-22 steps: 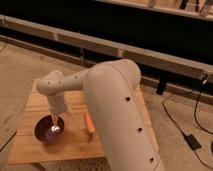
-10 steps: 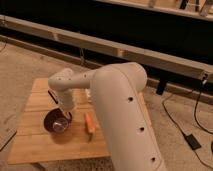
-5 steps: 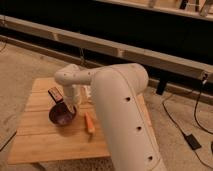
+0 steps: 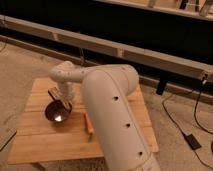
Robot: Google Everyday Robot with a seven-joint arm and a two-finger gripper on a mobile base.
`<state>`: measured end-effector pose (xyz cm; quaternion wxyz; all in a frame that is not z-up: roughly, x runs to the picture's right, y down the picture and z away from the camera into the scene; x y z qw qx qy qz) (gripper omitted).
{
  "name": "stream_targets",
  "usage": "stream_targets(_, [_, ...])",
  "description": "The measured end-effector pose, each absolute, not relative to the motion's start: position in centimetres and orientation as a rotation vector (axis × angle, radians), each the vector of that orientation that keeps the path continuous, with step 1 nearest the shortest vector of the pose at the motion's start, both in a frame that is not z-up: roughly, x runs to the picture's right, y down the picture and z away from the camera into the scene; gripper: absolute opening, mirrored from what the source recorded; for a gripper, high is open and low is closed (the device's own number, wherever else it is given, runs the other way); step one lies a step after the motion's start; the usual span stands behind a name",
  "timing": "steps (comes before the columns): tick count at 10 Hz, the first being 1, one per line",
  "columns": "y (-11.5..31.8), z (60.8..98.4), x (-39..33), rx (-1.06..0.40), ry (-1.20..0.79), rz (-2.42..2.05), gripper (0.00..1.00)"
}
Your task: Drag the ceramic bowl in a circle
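Wooden surface point(image 4: 40, 137) carried a ceramic bowl point(image 4: 56, 113) and orange carrot point(image 4: 88, 123) side by side, closed tool point(image 4: 59, 101) sat at the bowl's far rim.

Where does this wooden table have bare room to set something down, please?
The wooden table is bare before the glossy dark purple bowl and along its left edge. Crowded: the gripper at the bowl's far rim, an orange carrot alongside.

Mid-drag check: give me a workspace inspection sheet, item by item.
Surface: wooden table, level.
Job's things: ceramic bowl, upright on the table's left half.
Clutter: orange carrot, lying right of the bowl, apart from it.
Grippers: gripper, shut, down at the bowl's far rim; actual hold unclear.
Cables: black cables and power brick on the floor, right of the table.
Surroundings: long pale ledge behind, dark above it.
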<state>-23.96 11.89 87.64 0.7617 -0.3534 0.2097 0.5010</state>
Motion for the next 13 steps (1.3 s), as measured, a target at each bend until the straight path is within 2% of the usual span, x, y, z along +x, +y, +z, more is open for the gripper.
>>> stream_targets(3, [13.6,85.9,-27.7,-0.793,0.431,0.994,0.0])
stream_targets(6, [14.6,83.2,-28.6,-0.803,0.429,0.932,0.0])
stream_targets(10, [16.8,79.5,-25.5,-0.81,0.495,0.867,0.0])
stream_targets(13, [18.1,78.3,-21.4,-0.804,0.58,0.849,0.0])
